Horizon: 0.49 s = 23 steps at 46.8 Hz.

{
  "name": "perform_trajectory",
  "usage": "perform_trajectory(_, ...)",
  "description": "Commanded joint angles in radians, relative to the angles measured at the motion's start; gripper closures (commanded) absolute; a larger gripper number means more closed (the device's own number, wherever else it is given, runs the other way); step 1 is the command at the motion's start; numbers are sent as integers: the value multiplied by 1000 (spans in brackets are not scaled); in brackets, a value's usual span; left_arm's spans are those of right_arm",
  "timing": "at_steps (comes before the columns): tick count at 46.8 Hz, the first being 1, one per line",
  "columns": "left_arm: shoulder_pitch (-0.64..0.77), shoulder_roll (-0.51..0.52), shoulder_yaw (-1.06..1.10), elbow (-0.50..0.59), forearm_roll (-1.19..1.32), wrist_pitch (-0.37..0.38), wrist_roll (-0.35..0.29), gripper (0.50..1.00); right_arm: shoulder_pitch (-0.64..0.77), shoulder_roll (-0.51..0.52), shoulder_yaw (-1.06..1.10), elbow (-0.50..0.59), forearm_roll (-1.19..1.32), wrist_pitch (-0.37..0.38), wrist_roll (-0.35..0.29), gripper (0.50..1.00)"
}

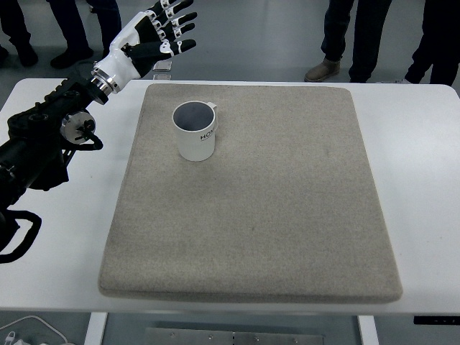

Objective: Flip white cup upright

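White mug [195, 131] stands mouth-up on grey felt mat [251, 194], near mat's far-left corner. Left hand [154, 36] beyond that corner, fingers spread, empty. Risk: a pass across the mat could clip the mug & tip it.

Robotics lab or demo room, not a home. White counter [424, 180] on a metal frame, covered by a plain grey felt mat [273, 215] as a test surface. Smooth grey floor [259, 36] beyond the far edge, where several people stand watching, only legs and shoes [321, 70] visible. Black robot arm [43, 144] with exposed joints along the left side, loose white cable [29, 332] at bottom left.
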<state>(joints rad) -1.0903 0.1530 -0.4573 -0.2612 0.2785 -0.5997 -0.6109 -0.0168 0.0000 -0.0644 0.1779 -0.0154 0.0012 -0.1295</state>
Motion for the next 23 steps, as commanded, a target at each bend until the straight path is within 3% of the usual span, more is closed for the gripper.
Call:
perform_trajectory(1,-2,-1,0,-1,-30,34,0,506,0,0,0,0,0,-1,-1,570)
perform_trajectory(8,-11,-3,2,-7,-48,110,0,506,0,0,0,0,0,0,-1,570)
perform_trajectory(23,-11,-18,2,-1,-203,116,0,506,3,0,2,0,0,0,1,570)
